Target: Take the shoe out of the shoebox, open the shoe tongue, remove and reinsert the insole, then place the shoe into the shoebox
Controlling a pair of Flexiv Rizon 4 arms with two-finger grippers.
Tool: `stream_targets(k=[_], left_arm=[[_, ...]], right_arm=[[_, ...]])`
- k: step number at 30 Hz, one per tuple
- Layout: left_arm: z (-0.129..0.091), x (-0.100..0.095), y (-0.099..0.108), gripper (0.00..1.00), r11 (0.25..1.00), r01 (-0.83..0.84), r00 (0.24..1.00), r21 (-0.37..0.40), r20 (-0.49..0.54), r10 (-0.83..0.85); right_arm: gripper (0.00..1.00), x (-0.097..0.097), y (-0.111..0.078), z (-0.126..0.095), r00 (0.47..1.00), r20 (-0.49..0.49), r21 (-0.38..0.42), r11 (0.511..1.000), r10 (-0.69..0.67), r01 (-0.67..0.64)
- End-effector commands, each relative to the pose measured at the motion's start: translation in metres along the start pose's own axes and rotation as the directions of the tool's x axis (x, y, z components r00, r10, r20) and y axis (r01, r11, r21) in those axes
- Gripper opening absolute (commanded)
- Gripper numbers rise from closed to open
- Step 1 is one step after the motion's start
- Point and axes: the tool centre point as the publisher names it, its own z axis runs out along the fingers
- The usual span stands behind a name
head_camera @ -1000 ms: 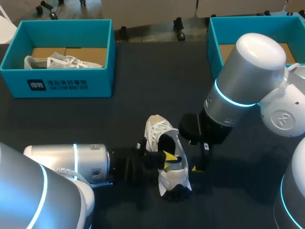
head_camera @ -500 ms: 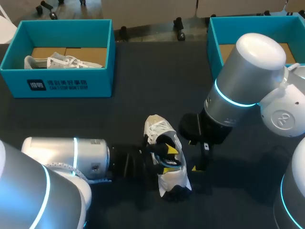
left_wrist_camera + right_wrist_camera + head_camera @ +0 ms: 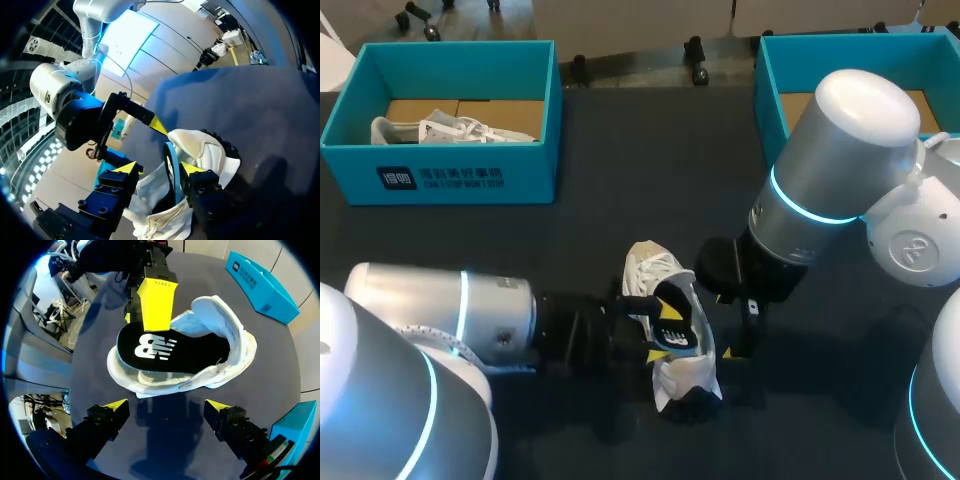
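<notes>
Inside left shoebox (image 3: 470, 178), one white shoe (image 3: 450, 129)

The left arm (image 3: 450, 318) has drawn back, its jaws letting go of the black insole (image 3: 677, 322), which sits partly in the white shoe (image 3: 660, 272).

The shoe (image 3: 650, 272) is white. Its insole (image 3: 192, 354) is black with a white logo and a blue edge. The left shoebox (image 3: 460, 178), upper left, is teal with white print. The right shoebox (image 3: 767, 90), upper right, is plain teal. The table (image 3: 620, 190) is dark grey.
</notes>
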Motion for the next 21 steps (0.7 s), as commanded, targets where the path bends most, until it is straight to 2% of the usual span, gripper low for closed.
stream_targets(k=[1,4,6,7,16,21], left_arm=[[-0.0084,-0.0054,-0.0024,0.54,1.0,-0.01,0.996,-0.016,-0.084,0.008],[-0.0121,-0.0041,-0.0008,0.54,0.999,-0.034,0.99,-0.026,-0.137,0.03],[-0.0135,-0.0031,0.0005,0.65,0.998,-0.048,0.987,-0.036,-0.154,0.042],[-0.0136,-0.0029,0.0011,0.66,0.998,-0.053,0.985,-0.039,-0.164,0.046],[-0.0127,-0.0052,0.0018,0.6,0.996,-0.076,0.973,-0.056,-0.223,0.062],[-0.0172,-0.0051,0.0036,0.62,0.994,-0.091,0.955,-0.062,-0.289,0.07]], right_arm=[[1.0,0.0008,0.0,0.0016,1.0,0.003,0.001,1.0,0.0,0.0],[1.0,0.0008,0.0,0.0016,1.0,0.003,0.001,1.0,0.0,0.0],[1.0,0.0008,0.0,0.0016,1.0,0.003,0.001,1.0,0.0,0.0],[1.0,0.0008,0.0,0.0016,1.0,0.003,0.001,1.0,0.0,0.0],[1.0,0.0008,0.0,0.0016,1.0,0.003,0.001,1.0,0.0,0.0],[1.0,0.0025,-0.0057,-0.0073,1.0,0.014,0.004,1.0,-0.009,0.009]])
